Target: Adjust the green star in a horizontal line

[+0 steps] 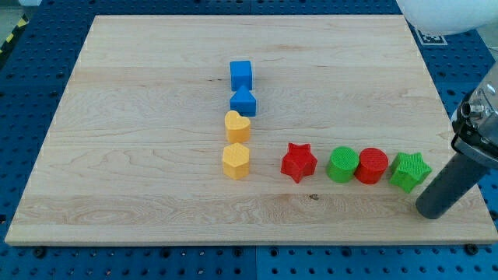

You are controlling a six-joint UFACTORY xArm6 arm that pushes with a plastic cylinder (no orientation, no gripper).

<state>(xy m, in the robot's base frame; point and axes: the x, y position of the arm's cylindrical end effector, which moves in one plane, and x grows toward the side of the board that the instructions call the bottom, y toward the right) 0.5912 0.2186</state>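
The green star (409, 171) lies at the view's right end of a horizontal row on the wooden board (140, 117). To its left, touching or nearly so, are a red cylinder (372, 165), a green cylinder (342, 165) and, a small gap further left, a red star (299, 162). My tip (433, 211) rests on the board just below and to the right of the green star, a short gap away from it.
A vertical column stands left of the row: a blue cube (241, 75), a blue triangular block (243, 102), a yellow heart (237, 125) and a yellow hexagon (236, 161). The board's right edge (459, 155) is close to my tip.
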